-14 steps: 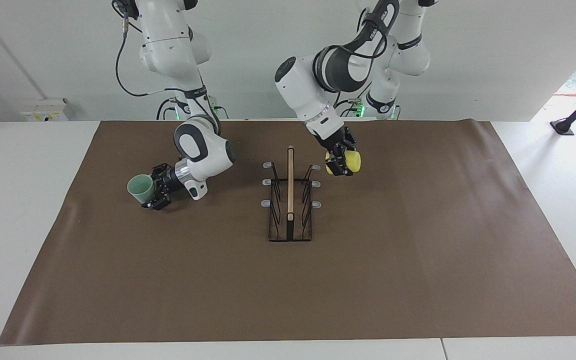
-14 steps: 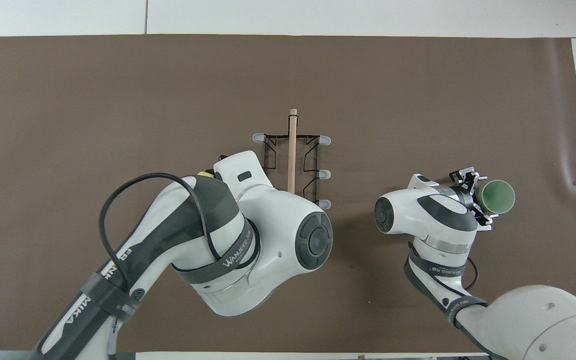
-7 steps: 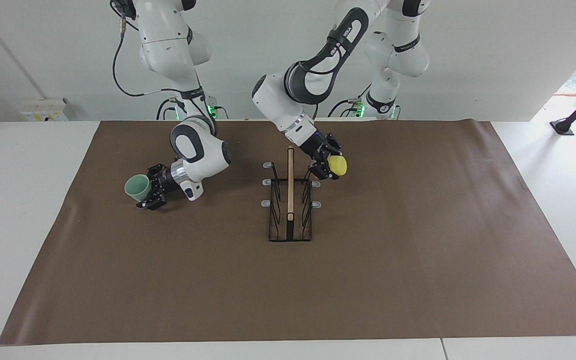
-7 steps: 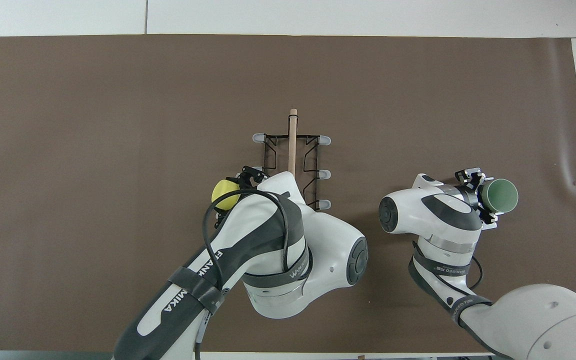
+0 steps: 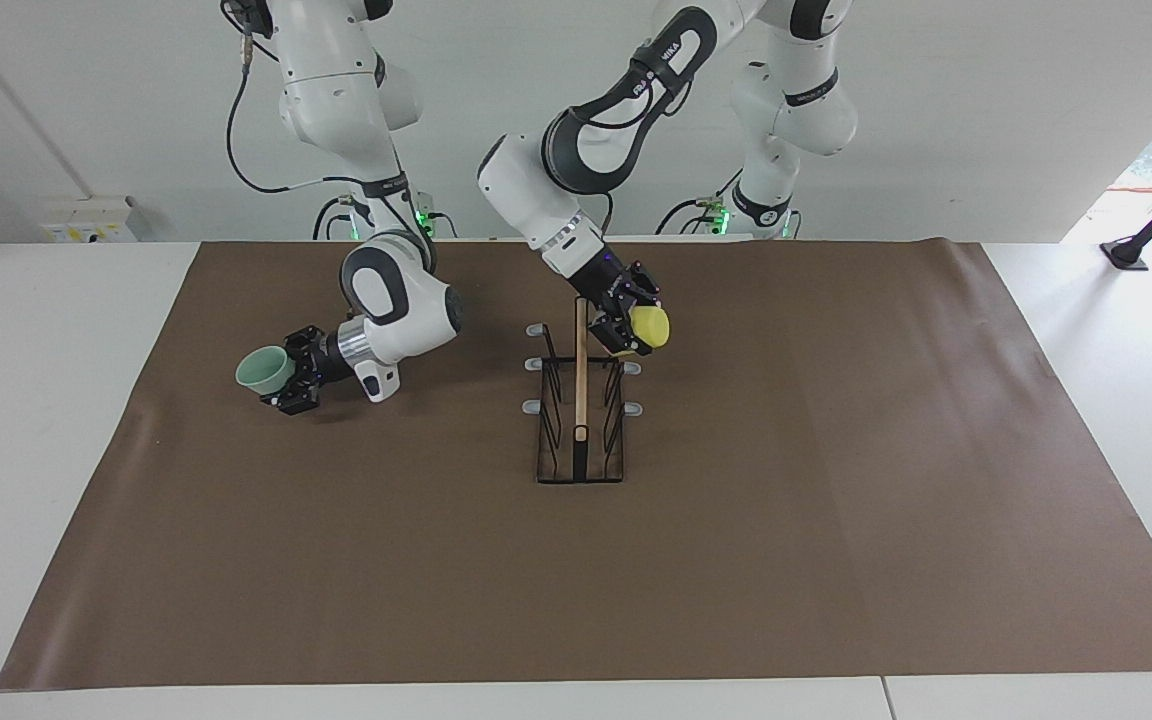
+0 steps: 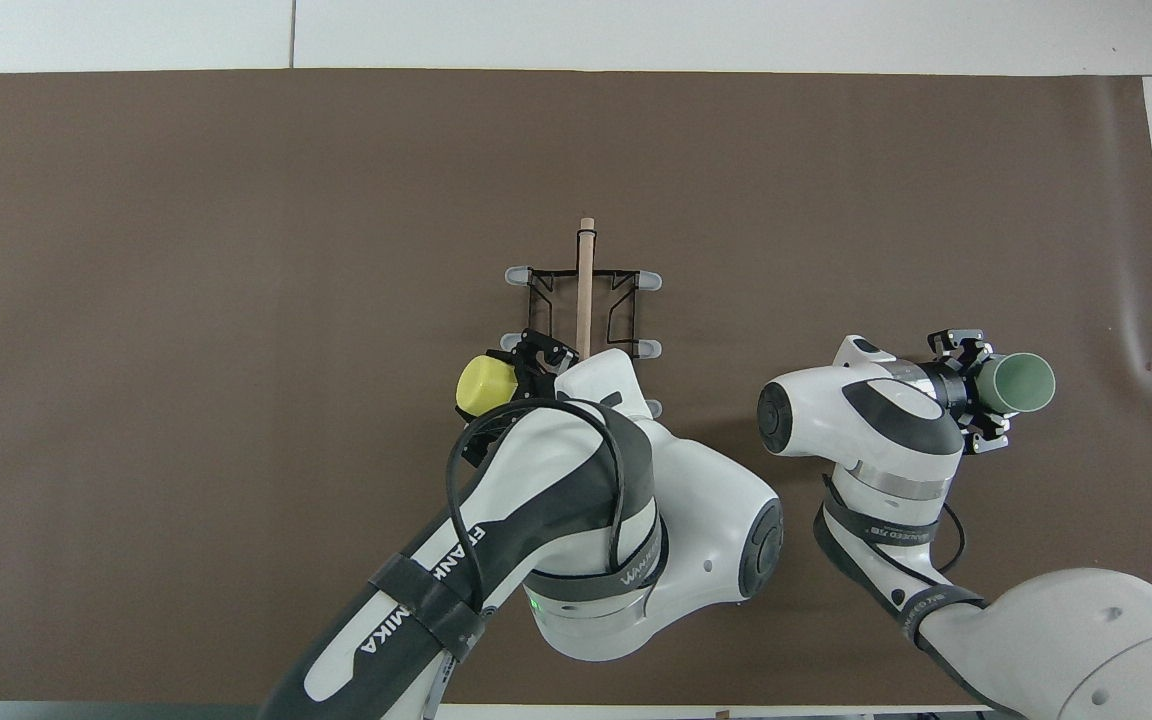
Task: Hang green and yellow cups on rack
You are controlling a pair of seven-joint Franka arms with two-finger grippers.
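Facing view, left pincer: the left gripper [image 5: 626,335] is clamped on the yellow cup [image 5: 651,326], up in the air over the rack's pegs on the left arm's side.
Yellow cup: tipped on its side in that grip, just beside the wooden bar [image 5: 581,372], over the pegs nearest the robots; touching a peg or not, I cannot tell.
Right pincer: the right gripper [image 5: 298,375] is closed on the green cup [image 5: 263,370], low over the brown mat [image 5: 836,500] toward the right arm's end.
Green cup: held roughly upright in the grip, its open mouth turned upward, well apart from the rack [image 5: 580,400].
Rack: upright mid-mat, every peg bare.
Overhead view: yellow cup [image 6: 484,385] beside the rack [image 6: 584,310]; green cup [image 6: 1021,382] ahead of the right gripper [image 6: 976,395].
Change: a second ago the yellow cup hung farther out from the rack toward the left arm's end; it has come in against the pegs. The right pincer stood wide around the green cup then and has shut on it, shifting slightly toward the mat's edge.
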